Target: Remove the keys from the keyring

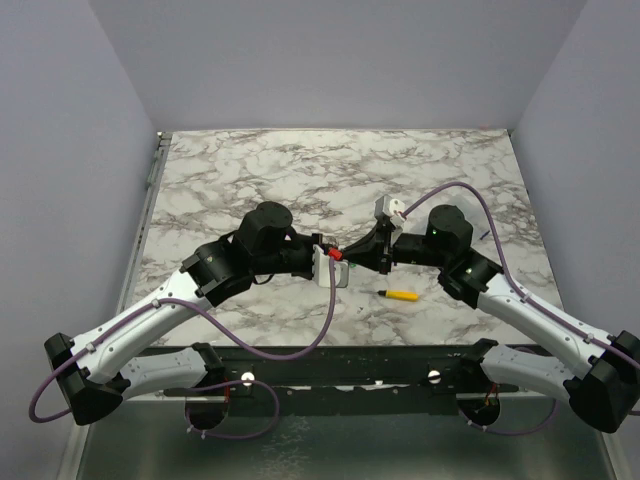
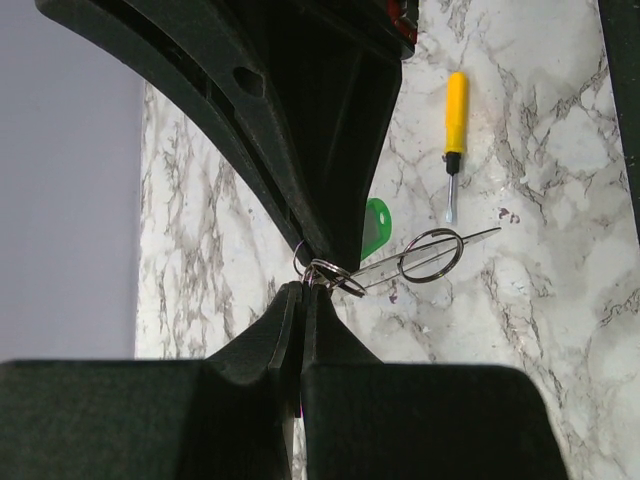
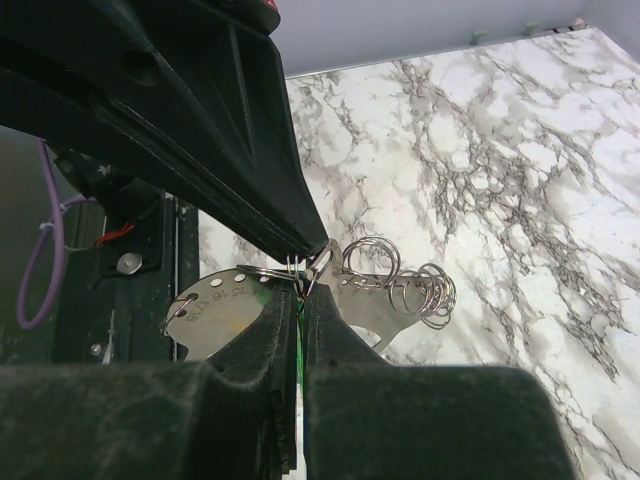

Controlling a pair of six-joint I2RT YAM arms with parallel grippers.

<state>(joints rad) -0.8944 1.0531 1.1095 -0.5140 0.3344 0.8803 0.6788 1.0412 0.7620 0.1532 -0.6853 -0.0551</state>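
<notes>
The keyring [image 2: 325,272] is a silvery cluster of thin rings, held in the air between my two grippers over the table's middle. My left gripper [image 2: 302,287] is shut on its small rings. My right gripper [image 3: 303,290] comes from the opposite side, tip to tip, and is shut. A green strip of the green key [image 2: 375,225] shows between its fingers, with the head sticking out beside them. A flat perforated metal tag [image 3: 215,310] and several looped rings [image 3: 405,285] hang off the cluster. In the top view the left gripper [image 1: 328,257] and right gripper [image 1: 352,252] meet.
A small yellow-handled screwdriver [image 1: 400,295] lies on the marble table [image 1: 300,170] just near-right of the grippers; it also shows in the left wrist view [image 2: 455,110]. The black base rail [image 1: 340,365] runs along the near edge.
</notes>
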